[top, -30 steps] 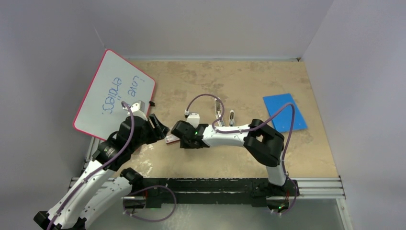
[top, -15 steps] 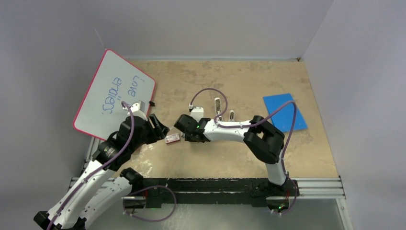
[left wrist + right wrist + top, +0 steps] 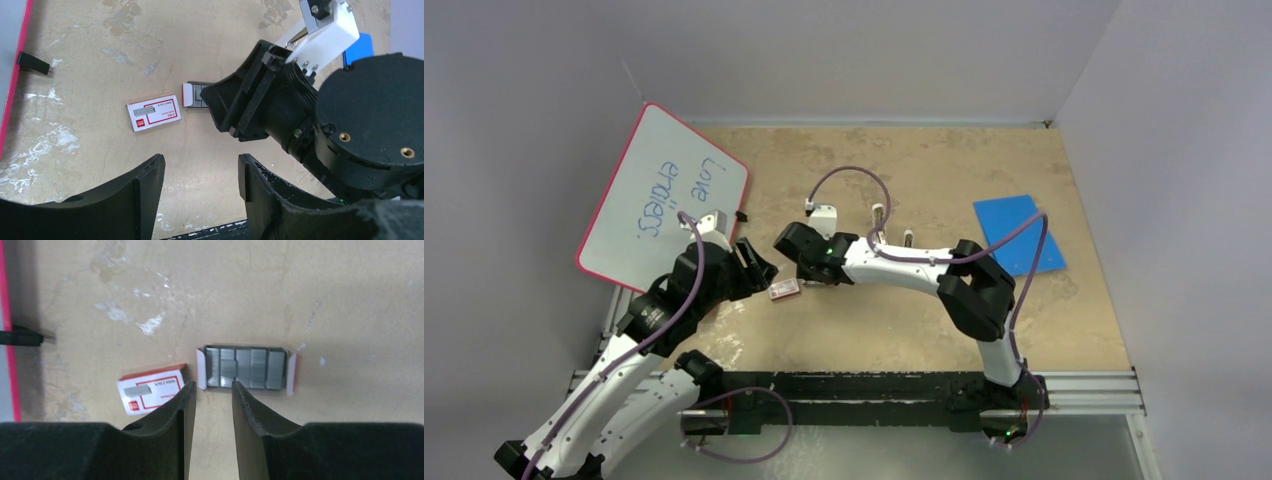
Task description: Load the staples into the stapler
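- Staples (image 3: 245,367) are seen just ahead of the right gripper (image 3: 213,389) fingertips.
- Right fingers are held narrowly apart, empty.
- Left gripper (image 3: 200,167) is spread wide, empty.

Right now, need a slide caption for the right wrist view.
Right gripper, open, hovers just short of the staples in their open tray; red-and-white box lies beside it.

A robotics lab test cell; plain pale grey partition walls (image 3: 874,60) box in a mottled tan tabletop (image 3: 924,170) on three sides; a silver aluminium extrusion rail (image 3: 1104,385) along the near edge carries a black-and-white left robot arm (image 3: 624,360) and a matching right robot arm (image 3: 904,272), both trailing thin purple cables (image 3: 849,175); a pink-framed whiteboard with blue handwriting (image 3: 664,195) sits by the left wall.
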`<action>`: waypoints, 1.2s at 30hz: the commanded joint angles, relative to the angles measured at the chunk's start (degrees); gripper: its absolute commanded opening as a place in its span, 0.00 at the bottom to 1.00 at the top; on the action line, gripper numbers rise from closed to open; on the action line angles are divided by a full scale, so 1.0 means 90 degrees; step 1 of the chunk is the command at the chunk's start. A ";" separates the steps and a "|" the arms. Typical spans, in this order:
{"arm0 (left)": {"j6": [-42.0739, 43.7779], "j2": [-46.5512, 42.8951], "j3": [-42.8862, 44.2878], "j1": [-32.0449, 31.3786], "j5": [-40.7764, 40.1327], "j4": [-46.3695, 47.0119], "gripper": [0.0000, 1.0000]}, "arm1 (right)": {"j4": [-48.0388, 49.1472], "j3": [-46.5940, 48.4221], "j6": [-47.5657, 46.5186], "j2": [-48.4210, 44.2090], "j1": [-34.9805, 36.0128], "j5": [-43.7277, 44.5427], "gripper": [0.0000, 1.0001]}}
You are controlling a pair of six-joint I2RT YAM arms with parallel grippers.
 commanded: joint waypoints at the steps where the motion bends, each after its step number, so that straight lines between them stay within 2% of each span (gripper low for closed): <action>1: 0.0069 -0.0019 -0.0049 0.0026 -0.0024 0.0065 0.56 | -0.0449 0.0511 0.0124 0.0348 -0.0028 0.0391 0.33; 5: 0.0073 -0.0002 -0.0059 0.0032 -0.0012 0.0076 0.56 | -0.0449 0.0620 0.0057 0.0423 -0.0041 0.0416 0.25; 11: 0.0073 -0.0028 -0.0049 0.0028 -0.0028 0.0060 0.56 | -0.0461 0.0691 0.0016 0.0551 -0.0048 0.0393 0.23; 22: 0.0073 -0.0056 -0.0049 0.0025 -0.0038 0.0038 0.56 | -0.0326 0.0769 -0.0088 0.0693 -0.0105 0.0298 0.31; 36: 0.0059 -0.0059 -0.0049 0.0028 -0.0041 0.0028 0.56 | -0.0247 0.0824 -0.0184 0.0823 -0.0176 0.0213 0.29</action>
